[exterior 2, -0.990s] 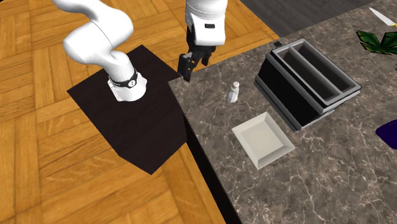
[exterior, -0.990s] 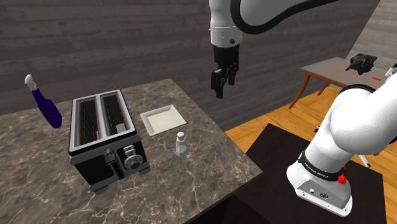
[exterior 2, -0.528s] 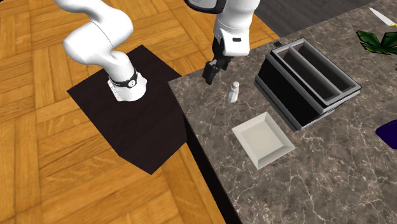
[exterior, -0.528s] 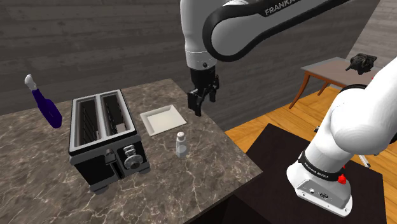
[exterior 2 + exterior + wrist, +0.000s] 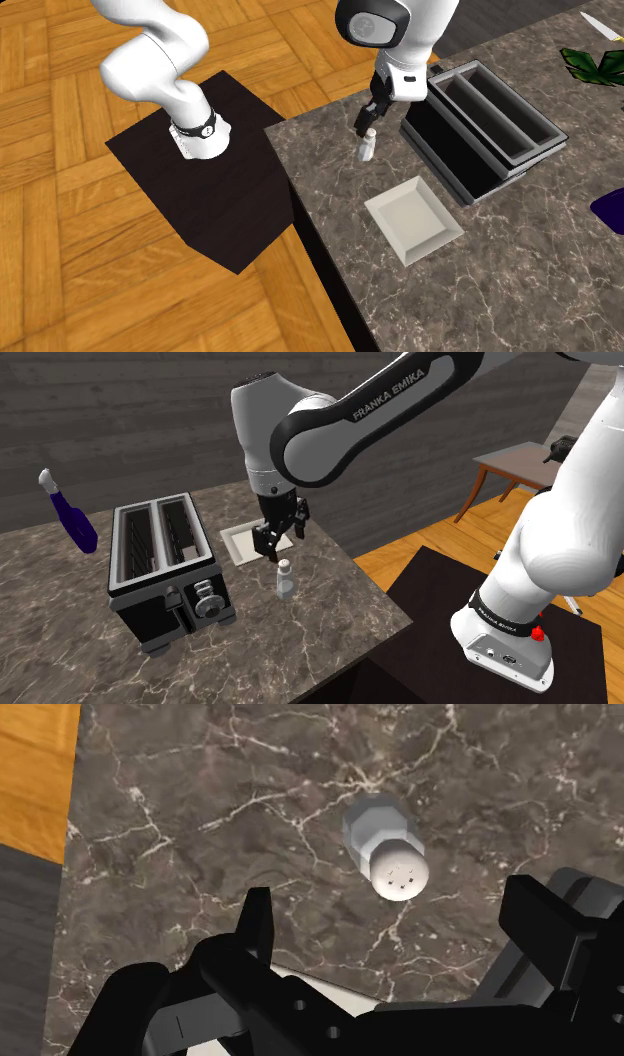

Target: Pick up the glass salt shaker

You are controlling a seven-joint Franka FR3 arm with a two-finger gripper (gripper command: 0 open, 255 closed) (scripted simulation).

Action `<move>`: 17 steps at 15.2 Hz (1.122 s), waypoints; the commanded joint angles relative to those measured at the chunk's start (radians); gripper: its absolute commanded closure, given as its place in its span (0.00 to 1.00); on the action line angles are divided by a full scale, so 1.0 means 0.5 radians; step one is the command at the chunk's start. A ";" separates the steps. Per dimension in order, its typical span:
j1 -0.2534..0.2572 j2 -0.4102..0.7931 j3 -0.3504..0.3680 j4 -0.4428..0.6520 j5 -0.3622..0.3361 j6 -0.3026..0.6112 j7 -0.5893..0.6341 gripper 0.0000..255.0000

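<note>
The salt shaker (image 5: 285, 578) is a small upright piece with a pale grey, faceted body and a rounded white cap. The wrist view shows a ring of small holes in that cap (image 5: 399, 874). It stands on the dark marbled counter (image 5: 330, 607). In the shoulder view it is at 3 o'clock from the black toaster (image 5: 165, 567) and at 5 o'clock from the white square plate (image 5: 238, 542), touching neither.

The hand (image 5: 283, 544) hangs just above the shaker, at its 12 o'clock in the shoulder view. The hand is released, its two black fingers spread wide. In the wrist view the shaker (image 5: 390, 852) sits ahead of the hand (image 5: 394, 902), in line with the gap between the fingers (image 5: 258, 909), and neither finger touches it.

In the second exterior view the shaker (image 5: 367, 146) has the toaster (image 5: 485, 125) at 2 o'clock and the plate (image 5: 413, 220) at 5 o'clock. Bare counter (image 5: 320, 165) runs out at 9 o'clock to the edge above the dark stand (image 5: 210, 200). There the hand (image 5: 366, 122) is at the shaker's 12 o'clock.

In the shoulder view a blue bottle (image 5: 72, 517) leans well away, at 10 o'clock from the toaster. The counter's near edge lies at the shaker's 4 o'clock, with bare stone between.
</note>
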State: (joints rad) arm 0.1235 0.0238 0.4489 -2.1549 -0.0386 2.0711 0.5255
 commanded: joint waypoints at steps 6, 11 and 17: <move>0.026 0.188 0.008 0.013 -0.089 0.154 0.102 0.00; 0.031 0.231 0.004 -0.015 -0.115 0.220 0.123 1.00; 0.032 0.232 0.005 -0.011 -0.115 0.217 0.124 1.00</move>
State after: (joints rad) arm 0.1375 0.1345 0.4491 -2.1582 -0.0976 2.1788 0.5873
